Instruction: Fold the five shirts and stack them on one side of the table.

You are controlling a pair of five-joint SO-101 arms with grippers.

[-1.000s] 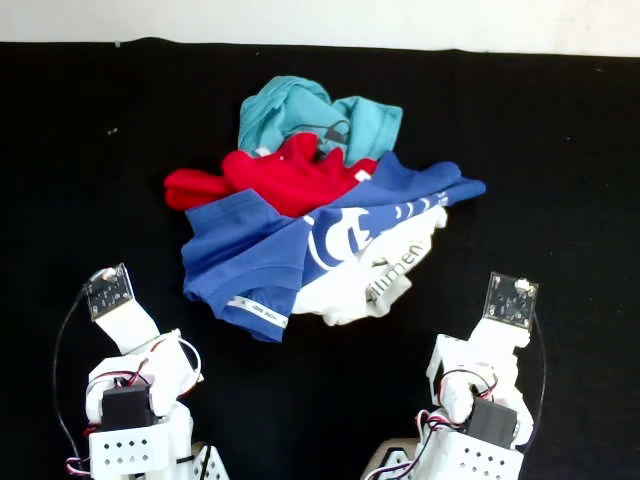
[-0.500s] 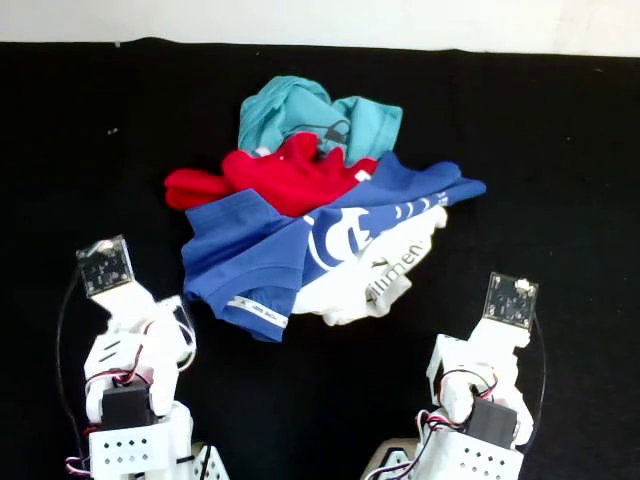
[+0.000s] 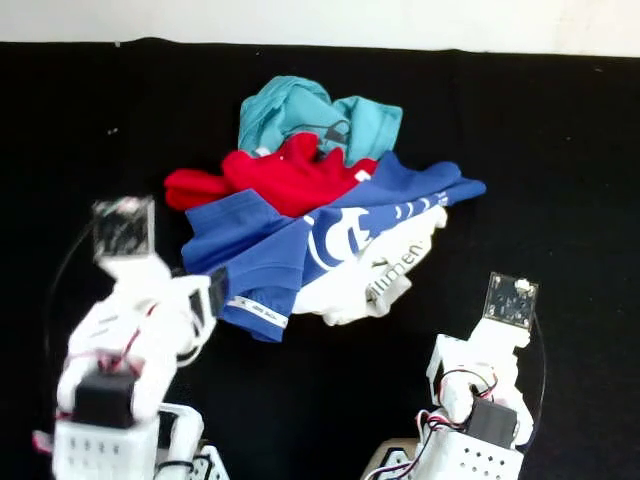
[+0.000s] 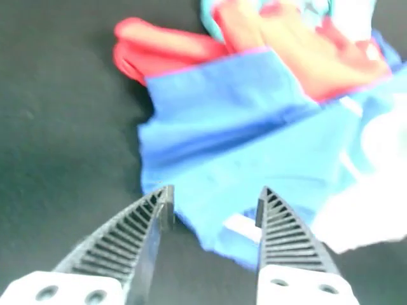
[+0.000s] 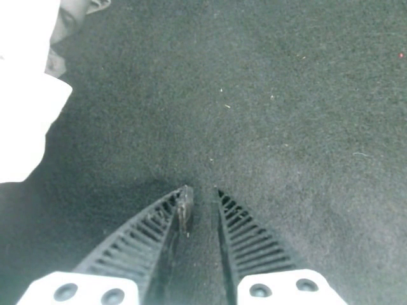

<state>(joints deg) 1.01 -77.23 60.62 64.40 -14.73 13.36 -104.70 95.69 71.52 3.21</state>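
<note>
In the high view, the shirts lie in one heap at the upper middle of the frame. A teal shirt (image 3: 320, 115) is topmost, a red shirt (image 3: 280, 175) sits below it, then a blue shirt (image 3: 260, 255), and a white shirt (image 3: 375, 285) pokes out at lower right. The left arm (image 3: 130, 330) stands at lower left, close to the blue hem.

In the left wrist view, the left gripper (image 4: 215, 202) is spread wide and empty, over the blue shirt's corner. It would do best to pinch only that top blue layer at the hem, then draw it off without dragging the red or white.

In the right wrist view, the right gripper (image 5: 200, 198) is nearly closed on nothing over the bare black table (image 5: 305, 95). It likely needs opening before it helps flatten the shirt.
</note>
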